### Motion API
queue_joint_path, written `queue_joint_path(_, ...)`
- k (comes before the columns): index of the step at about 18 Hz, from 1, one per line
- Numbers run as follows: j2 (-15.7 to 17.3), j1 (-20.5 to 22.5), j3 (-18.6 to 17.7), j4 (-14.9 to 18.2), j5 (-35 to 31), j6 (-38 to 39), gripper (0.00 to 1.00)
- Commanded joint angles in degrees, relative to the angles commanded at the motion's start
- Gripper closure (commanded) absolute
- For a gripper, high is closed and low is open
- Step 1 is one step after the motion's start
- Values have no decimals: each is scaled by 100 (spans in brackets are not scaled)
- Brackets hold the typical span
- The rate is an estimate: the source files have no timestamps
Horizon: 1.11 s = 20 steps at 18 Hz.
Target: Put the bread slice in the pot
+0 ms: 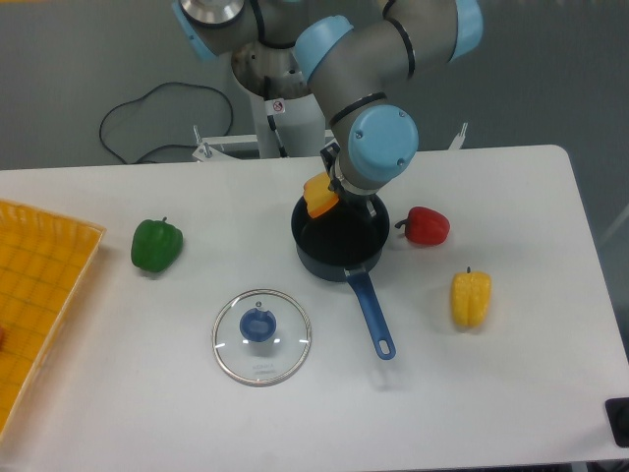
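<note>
The bread slice (319, 196), yellow with an orange crust, hangs tilted just above the far left rim of the pot (337, 248). My gripper (332, 193) is shut on the slice; its fingers are mostly hidden under the blue wrist joint. The pot is dark and round, and its blue handle (372, 315) points toward the table's front. Its inside looks empty.
A glass lid (261, 334) with a blue knob lies front left of the pot. A red pepper (426, 226) sits just right of the pot, a yellow pepper (470, 298) further front right, a green pepper (156, 245) to the left. A yellow tray (39, 295) is at the left edge.
</note>
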<state>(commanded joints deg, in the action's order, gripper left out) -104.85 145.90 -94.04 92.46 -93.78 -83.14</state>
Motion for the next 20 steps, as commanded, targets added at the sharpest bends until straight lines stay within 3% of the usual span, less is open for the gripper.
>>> queue_joint_path(9,-255,-17,-26,-377,-229,44,90)
queue_joint_path(15,-404,-97,26,-483,-246,70,84)
queue_joint_path(16,-422,-105,26,-510,-246,70,82)
queue_joint_path(17,-448,-105,26,-510,-255,62,70)
queue_joint_path(20,-449,-105,26,-536,-255,61,57)
